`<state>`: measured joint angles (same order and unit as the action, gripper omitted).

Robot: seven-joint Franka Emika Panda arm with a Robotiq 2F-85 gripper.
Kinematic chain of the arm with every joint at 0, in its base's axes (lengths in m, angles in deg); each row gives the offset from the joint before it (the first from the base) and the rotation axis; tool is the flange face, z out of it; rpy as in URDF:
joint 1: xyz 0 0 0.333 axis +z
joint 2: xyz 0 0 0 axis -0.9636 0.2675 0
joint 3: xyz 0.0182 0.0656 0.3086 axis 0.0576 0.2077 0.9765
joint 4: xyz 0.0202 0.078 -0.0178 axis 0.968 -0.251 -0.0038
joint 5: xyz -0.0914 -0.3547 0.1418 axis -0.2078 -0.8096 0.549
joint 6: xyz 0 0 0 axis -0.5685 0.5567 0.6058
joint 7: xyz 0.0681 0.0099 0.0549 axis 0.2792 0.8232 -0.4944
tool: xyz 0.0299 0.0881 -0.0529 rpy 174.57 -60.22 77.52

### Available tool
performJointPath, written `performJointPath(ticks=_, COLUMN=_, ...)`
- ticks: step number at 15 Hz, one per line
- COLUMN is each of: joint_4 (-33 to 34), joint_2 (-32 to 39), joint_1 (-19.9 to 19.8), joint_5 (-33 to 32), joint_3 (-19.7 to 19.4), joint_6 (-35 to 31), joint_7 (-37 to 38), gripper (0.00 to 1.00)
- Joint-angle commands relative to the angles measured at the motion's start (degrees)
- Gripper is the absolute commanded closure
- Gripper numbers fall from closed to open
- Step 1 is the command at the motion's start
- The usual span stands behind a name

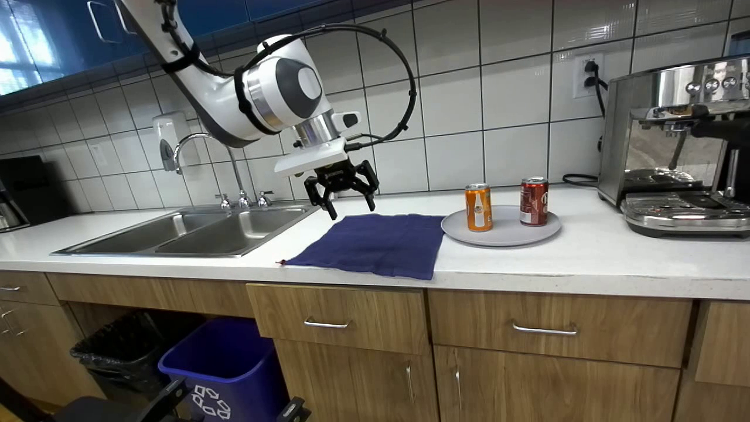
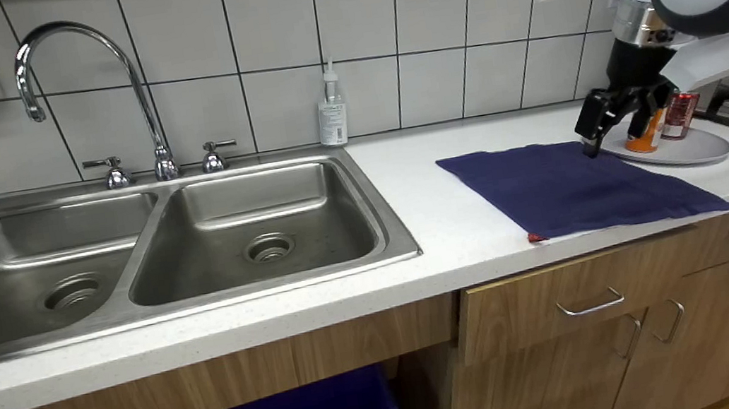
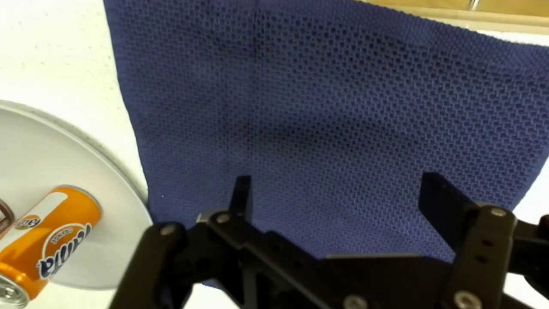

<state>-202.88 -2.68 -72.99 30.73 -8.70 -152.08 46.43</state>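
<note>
A dark blue cloth (image 1: 375,246) lies spread on the worktop (image 1: 586,255), the jaws wide apart above it. At one edge sits a grey plate (image 1: 505,235) bearing an orange can (image 1: 479,208) and a red can (image 1: 534,202); beyond stands an espresso machine (image 1: 674,146).

Deep navy now, right across the cloth (image 1: 375,243), and up close it's all tiny dark dimples, row after row, with a dash of red at one corner! The gripper (image 1: 352,213) is black, the arm (image 1: 231,99) glossy white with grey patches. Pale grey on the plate (image 1: 501,236)! The orange can (image 1: 479,208) blazes, white panels, dark blue lettering edged in white; the red can (image 1: 534,204) runs deeper, with pale markings. White counter (image 1: 586,258), fine specks; white tiles (image 1: 457,105), crossed by a dark grid. Brown woodgrain on the drawer (image 1: 609,328), vivid blue on the bin (image 1: 255,381) with white arrows, silver on the sink (image 2: 398,242), glossy blue on the wall cupboards (image 1: 88,58)!
</note>
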Motion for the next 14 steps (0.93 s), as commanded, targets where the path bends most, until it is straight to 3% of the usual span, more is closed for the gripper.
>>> performJointPath(ticks=1, joint_4=3.2, joint_2=1.3, joint_1=-1.6, joint_5=2.1, joint_3=2.0, joint_6=-0.1, joint_7=-2.8, gripper=0.0)
performJointPath(ticks=14, joint_4=3.4, joint_2=1.2, joint_1=-0.9, joint_5=0.5, joint_3=1.7, joint_6=0.1, joint_7=-0.6, gripper=0.0)
